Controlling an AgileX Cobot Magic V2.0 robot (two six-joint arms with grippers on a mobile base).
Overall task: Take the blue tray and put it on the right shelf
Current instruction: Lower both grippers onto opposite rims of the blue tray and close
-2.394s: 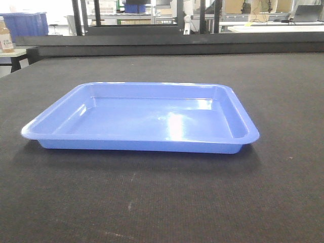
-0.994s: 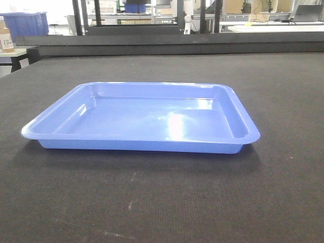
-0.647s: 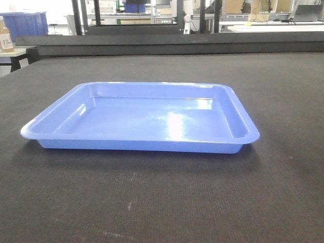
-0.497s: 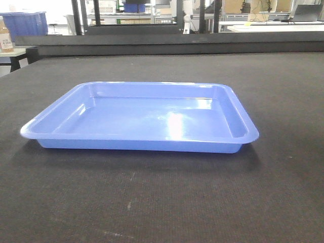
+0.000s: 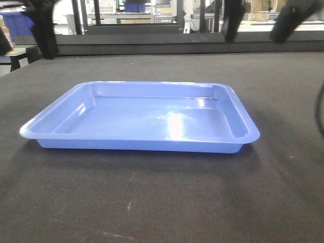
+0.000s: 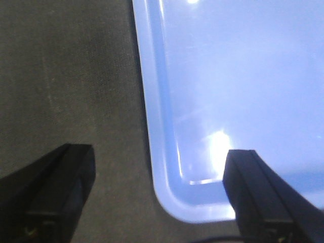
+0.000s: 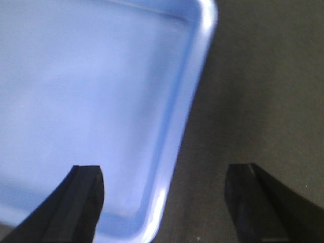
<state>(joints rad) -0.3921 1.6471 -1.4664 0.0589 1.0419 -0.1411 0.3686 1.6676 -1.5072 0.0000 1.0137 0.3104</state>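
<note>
The blue tray (image 5: 142, 119) lies flat and empty on the dark fabric table (image 5: 152, 202). My left gripper (image 5: 23, 30) is open and hangs above the tray's left side. In the left wrist view its jaws (image 6: 158, 154) straddle the tray's left rim near a corner of the tray (image 6: 228, 76), well above it. My right gripper (image 5: 260, 20) is open above the tray's right side. In the right wrist view it (image 7: 164, 172) straddles the right rim of the tray (image 7: 91, 76). Neither touches the tray. The right shelf is out of view.
A dark raised ledge (image 5: 152, 48) runs along the table's far edge. Behind it stand black frame uprights (image 5: 81, 15) and workbenches. A deep darker-blue bin (image 5: 15, 23) sits at the back left. A dark cable (image 5: 320, 111) hangs at the right edge.
Both grippers have come into the top of the front view, left and right of the tray. The tray has not moved.
</note>
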